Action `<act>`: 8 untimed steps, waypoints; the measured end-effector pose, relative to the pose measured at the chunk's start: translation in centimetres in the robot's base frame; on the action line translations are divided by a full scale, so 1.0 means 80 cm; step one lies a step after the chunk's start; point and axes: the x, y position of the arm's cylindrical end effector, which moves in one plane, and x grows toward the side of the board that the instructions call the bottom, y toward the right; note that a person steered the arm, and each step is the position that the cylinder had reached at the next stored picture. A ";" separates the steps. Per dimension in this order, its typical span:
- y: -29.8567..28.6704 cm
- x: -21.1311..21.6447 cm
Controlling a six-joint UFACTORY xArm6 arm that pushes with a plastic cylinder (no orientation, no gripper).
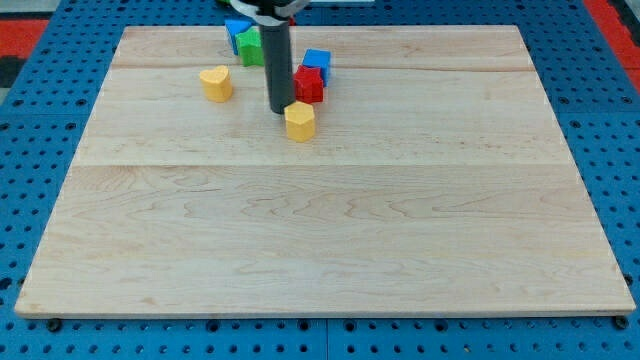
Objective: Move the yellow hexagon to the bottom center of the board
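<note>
While the wooden board (320, 230) fills most of the view over a blue pegboard table (30, 150), my blocks sit bunched toward its 12 o'clock edge. My tip (279, 108) stands on the board just at 10 o'clock of the yellow hexagon (300, 121), touching it or nearly so; I cannot tell which. I have no jaws on this rig, only the straight dark rod (277, 65), so nothing is gripped. At 9 o'clock of the rod, apart from it, lies a yellow heart-shaped block (215, 83). At 2 o'clock of the tip sits a red block (309, 84) with a blue block (317, 62) touching it behind. Near the top edge a green block (250, 47) and another blue block (238, 29) sit left of the rod, the blue one partly hidden behind the green.
</note>
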 end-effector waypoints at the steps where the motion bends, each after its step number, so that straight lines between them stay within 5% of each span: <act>1: 0.017 0.041; 2: 0.017 0.106; 3: 0.021 0.108; 4: 0.026 0.049; 8: 0.075 0.093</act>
